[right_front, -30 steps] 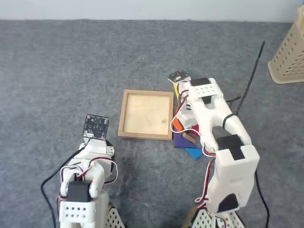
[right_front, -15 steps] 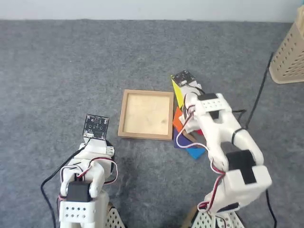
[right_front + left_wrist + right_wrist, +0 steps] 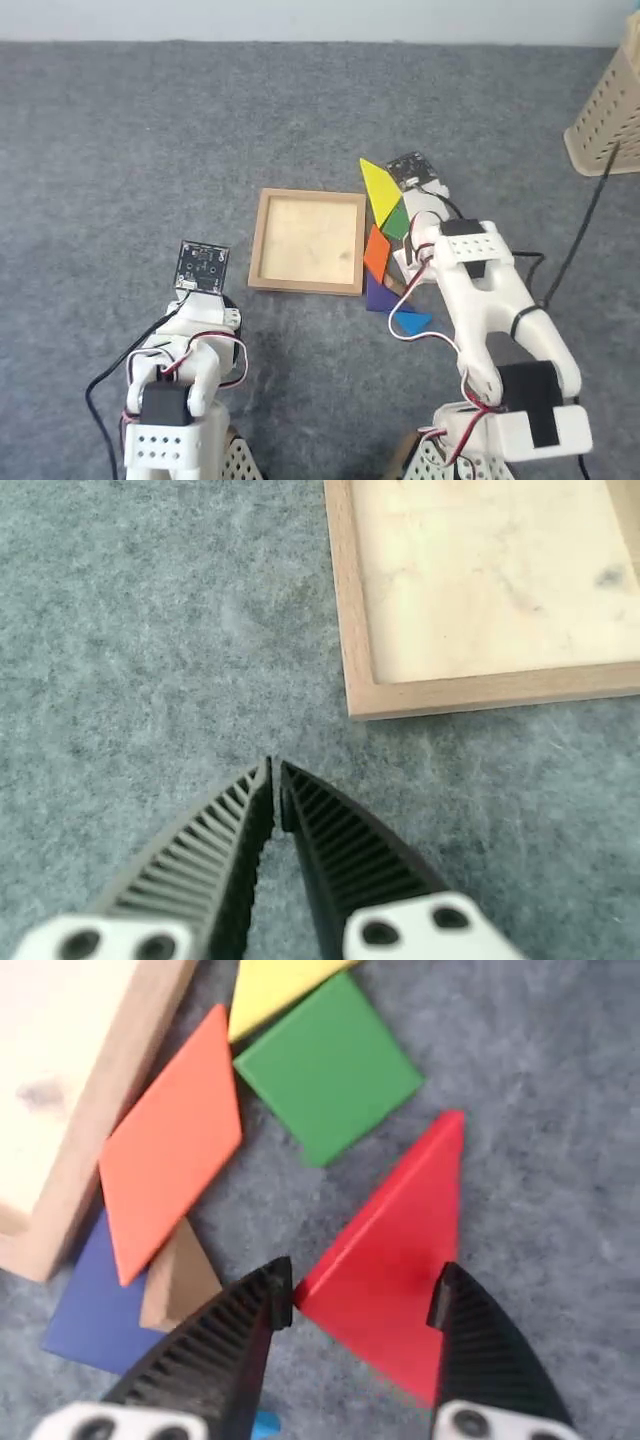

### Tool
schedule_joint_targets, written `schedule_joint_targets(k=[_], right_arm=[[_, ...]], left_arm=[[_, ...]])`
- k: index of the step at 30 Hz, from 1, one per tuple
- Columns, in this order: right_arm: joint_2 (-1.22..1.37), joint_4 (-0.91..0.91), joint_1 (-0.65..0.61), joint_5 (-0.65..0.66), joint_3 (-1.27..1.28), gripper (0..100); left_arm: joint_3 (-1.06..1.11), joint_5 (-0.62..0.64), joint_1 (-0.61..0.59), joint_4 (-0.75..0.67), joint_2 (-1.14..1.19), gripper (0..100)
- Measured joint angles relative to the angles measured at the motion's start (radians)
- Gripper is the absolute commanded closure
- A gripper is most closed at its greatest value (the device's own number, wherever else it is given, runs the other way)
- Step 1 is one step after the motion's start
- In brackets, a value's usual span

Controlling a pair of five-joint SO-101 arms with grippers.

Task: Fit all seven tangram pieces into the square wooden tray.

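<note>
The right arm (image 3: 480, 290) has swung away from the tray (image 3: 305, 287) over the last second. A moment ago its wrist hung over the pieces nearest the tray's edge. Now it sits farther out to the right, and the yellow triangle (image 3: 378, 190) and green square (image 3: 397, 220) lie uncovered beside it. The pieces themselves look unmoved on the grey carpet (image 3: 150, 130).

They lie in a cluster just beside the tray's right wall. The orange parallelogram (image 3: 377, 252) is next to the rim, the dark blue triangle (image 3: 380, 295) is below it, and the light blue triangle (image 3: 410, 321) sits at the near end. A small brown piece (image 3: 180, 1285) rests against the orange one and lies partly on the dark blue one.

From the wrist, the right gripper (image 3: 362, 1278) hangs over the red triangle (image 3: 410, 1230) with its fingers spread wide, one on either side of the piece's broad end. I can't tell whether they touch it.

The left arm (image 3: 185, 370) hasn't budged. The left gripper (image 3: 275, 770) points down at the carpet just short of the tray's near corner, with its fingers pressed together on nothing. The tray is where it was, with every piece I can see lying outside it. A beige basket (image 3: 610, 110) stands at the far right.
</note>
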Motion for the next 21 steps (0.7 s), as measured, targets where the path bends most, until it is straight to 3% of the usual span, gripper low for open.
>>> schedule_joint_targets(k=[16,21], right_arm=[[-0.002,0.000,-0.003,-0.006,0.008,79.4],[-0.002,0.000,-0.003,-0.006,0.008,86.6]], left_arm=[[0.000,0.000,0.000,0.000,0.000,99],[0.000,0.000,0.000,0.000,0.000,99]])
